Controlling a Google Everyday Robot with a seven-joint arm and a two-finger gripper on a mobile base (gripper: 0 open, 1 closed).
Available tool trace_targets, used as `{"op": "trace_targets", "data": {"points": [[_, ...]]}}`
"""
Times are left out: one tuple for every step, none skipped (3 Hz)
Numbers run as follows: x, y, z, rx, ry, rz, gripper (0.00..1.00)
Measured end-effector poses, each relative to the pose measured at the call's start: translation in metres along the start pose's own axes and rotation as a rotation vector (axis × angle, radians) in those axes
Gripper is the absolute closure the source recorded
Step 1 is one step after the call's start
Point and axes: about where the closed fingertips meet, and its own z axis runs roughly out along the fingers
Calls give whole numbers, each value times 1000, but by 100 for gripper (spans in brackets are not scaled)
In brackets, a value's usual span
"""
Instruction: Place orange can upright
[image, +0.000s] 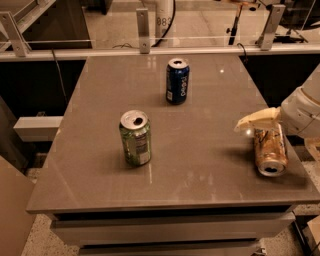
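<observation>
grey table (210, 165), green can (135, 139) and blue can (177, 81) upright. at the right edge the orange can (270, 151) lies on its side. the gripper (257, 122) is at its far end; wide open, not holding. uprighting not yet done.

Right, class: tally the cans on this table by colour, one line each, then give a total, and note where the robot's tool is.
Green can: 1, standing upright
Blue can: 1, standing upright
Orange can: 1, lying on its side
Total: 3 cans on the table
The tool is at the table's right edge, over the far end of the orange can.
</observation>
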Motion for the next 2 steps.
{"op": "trace_targets", "data": {"points": [[0,-2,0,-28,6,-23,0],[0,-2,2,-54,15,-40,0]]}}
